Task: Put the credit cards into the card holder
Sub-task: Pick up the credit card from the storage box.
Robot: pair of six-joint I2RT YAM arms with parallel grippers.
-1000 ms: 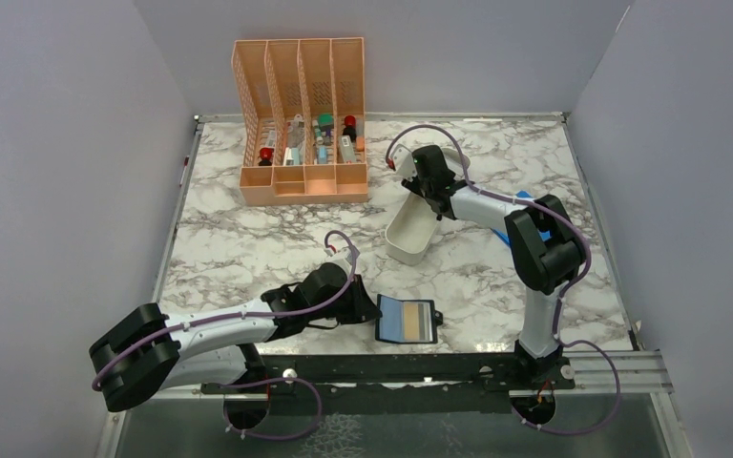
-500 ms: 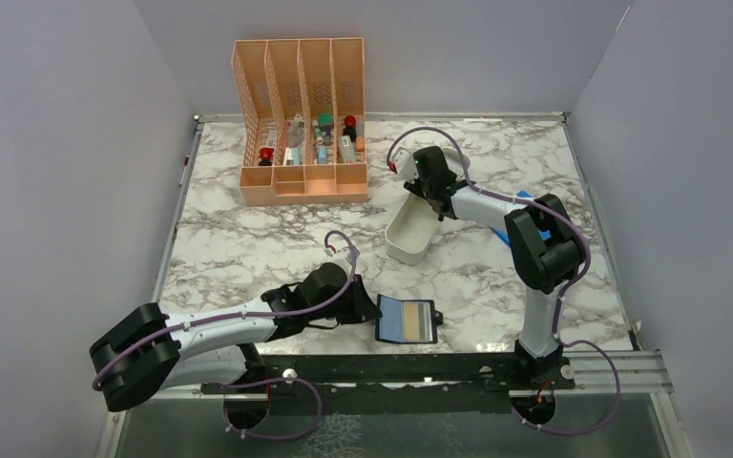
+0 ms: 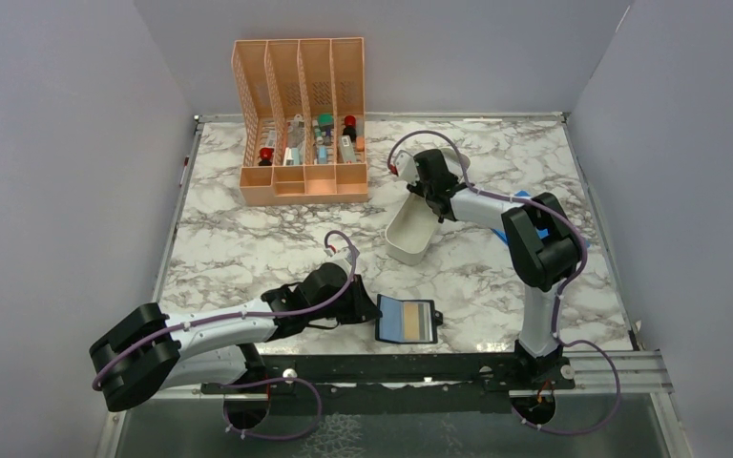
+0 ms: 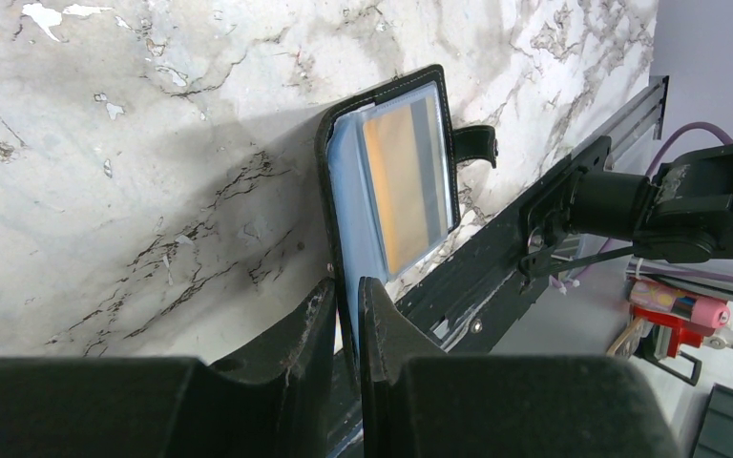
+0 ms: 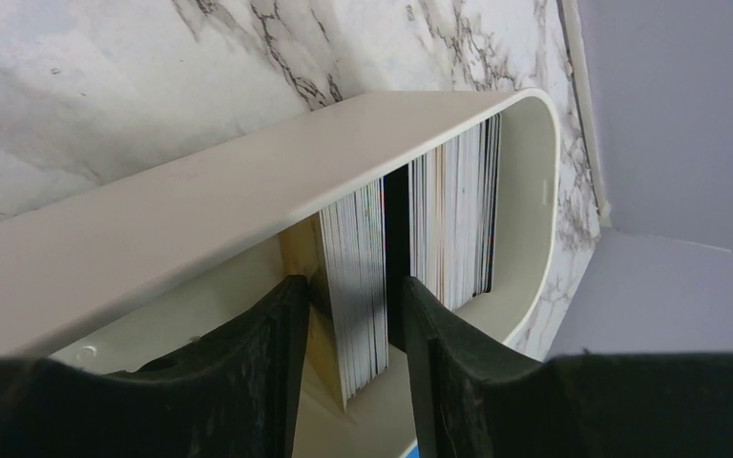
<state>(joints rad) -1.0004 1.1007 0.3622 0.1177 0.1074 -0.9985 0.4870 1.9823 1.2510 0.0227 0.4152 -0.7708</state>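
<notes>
The black card holder [image 3: 407, 321] lies open near the table's front edge, with a tan card and a blue card behind its clear window. My left gripper [image 3: 367, 310] is shut on its left edge; in the left wrist view the card holder [image 4: 401, 181] runs up from between my gripper's [image 4: 346, 315] fingers. My right gripper [image 3: 436, 200] reaches down into the long white tray [image 3: 403, 246]. In the right wrist view, my open gripper [image 5: 348, 367] straddles a pack of credit cards [image 5: 355, 286] standing on edge. A second pack [image 5: 458, 219] stands behind it.
A peach slotted desk organizer [image 3: 301, 124] with small items stands at the back left. A flat blue rectangle [image 3: 525, 198] lies under the right arm. A black rail [image 3: 391, 367] runs along the table's front edge.
My right gripper has shifted very slightly to the right over the tray. The left arm and the card holder have not moved.
</notes>
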